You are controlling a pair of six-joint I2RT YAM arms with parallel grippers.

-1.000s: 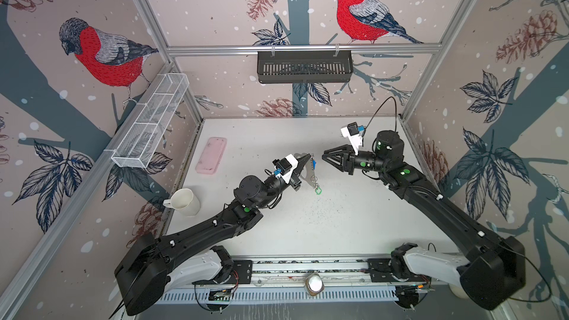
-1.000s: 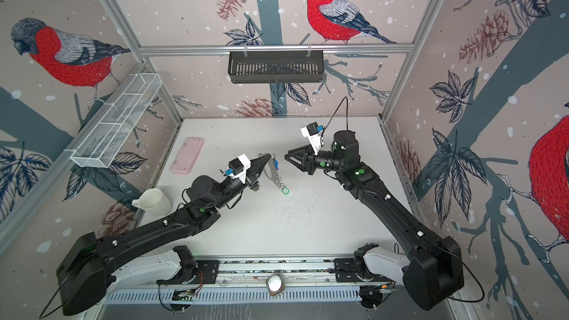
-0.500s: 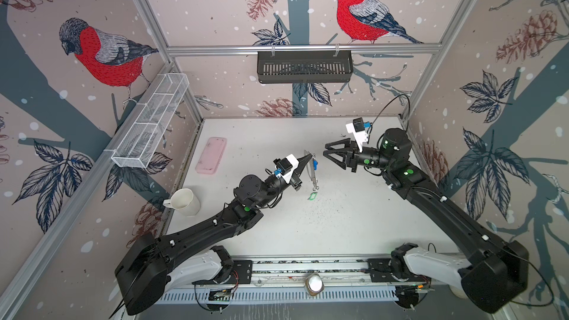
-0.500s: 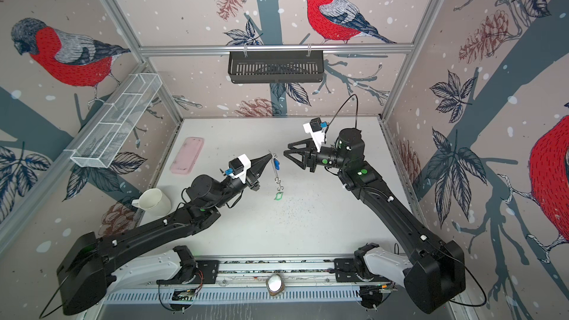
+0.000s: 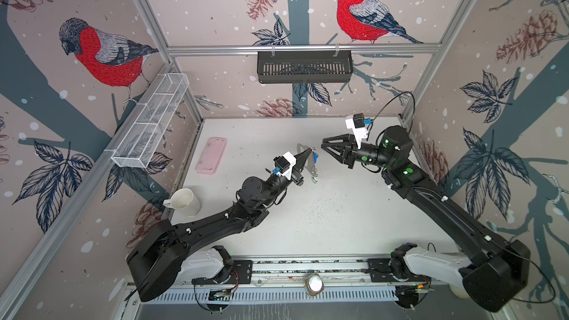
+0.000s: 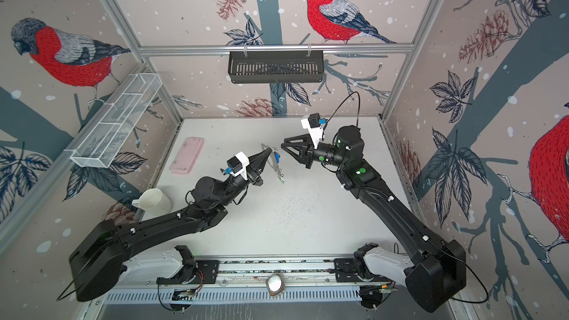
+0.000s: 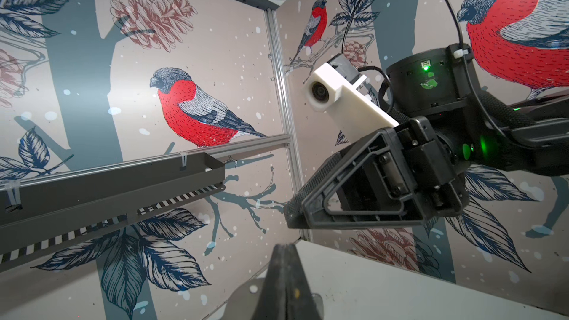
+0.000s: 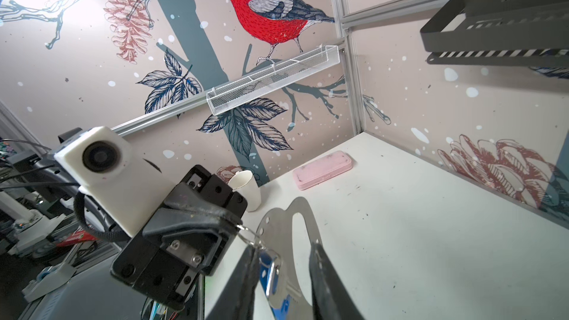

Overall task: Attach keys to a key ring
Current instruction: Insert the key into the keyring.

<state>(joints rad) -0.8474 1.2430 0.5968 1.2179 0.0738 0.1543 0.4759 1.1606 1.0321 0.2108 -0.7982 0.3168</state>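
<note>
Table (image 5: pixel 338 210): white, lightly speckled, and both arms reach in over it.
Left arm (image 5: pixel 215 226): stretched toward the table's middle.
Right arm (image 5: pixel 446 210): bent in from the other side, facing the left arm.
Black slotted basket (image 5: pixel 304 67): hung on the back rail.
White mesh tray (image 5: pixel 151 124): fixed to the side rail.
Pink case (image 5: pixel 211 155): lies flat near the mesh-tray side wall.
White mug (image 5: pixel 184 202): stands beside the left arm.
Left gripper (image 5: pixel 308 152): pinched tight on a small wire ring of the key ring, holding it in the air.
Right gripper (image 5: pixel 322 146): jaws partly apart and gripping nothing, tips just beside the key ring.
Key ring (image 8: pixel 278 217): grey plate with an oval cutout, hanging between the two grippers.
Blue-tagged key (image 8: pixel 267 269): hangs against the plate.
Green-tagged key (image 5: pixel 314 180): dangles lowest, below the plate.
</note>
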